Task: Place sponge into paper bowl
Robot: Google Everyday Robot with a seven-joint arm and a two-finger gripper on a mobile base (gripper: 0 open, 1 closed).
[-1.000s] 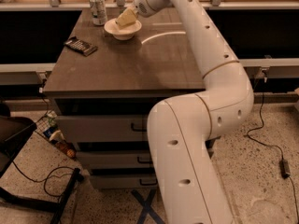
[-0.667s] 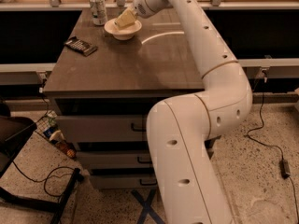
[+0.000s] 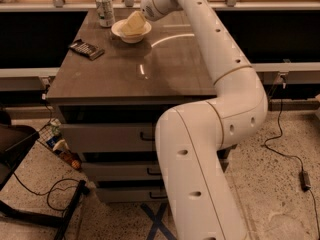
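I am looking at the paper bowl [image 3: 131,38] sitting at the far end of the tabletop [image 3: 150,69], toward 12 o'clock from me. A pale cream-yellow shape is filling its middle, and that is where the pincer [image 3: 134,23] is dipping in from the bowl's 1 o'clock side. I cannot tell how wide the pincer is standing, nor whether it is gripping anything. That pale mass is the sponge, lying in the bowl.

A silver can [image 3: 105,9] is standing upright near the bowl at its 10 o'clock. Its label is showing markings, but I cannot read them. A dark flat packet [image 3: 86,49] is lying at the bowl's 8 o'clock, well apart from it.

The white arm [image 3: 220,49] is rising from 6 o'clock, bending at an elbow near 3 o'clock, then stretching toward 11 o'clock over the tabletop.
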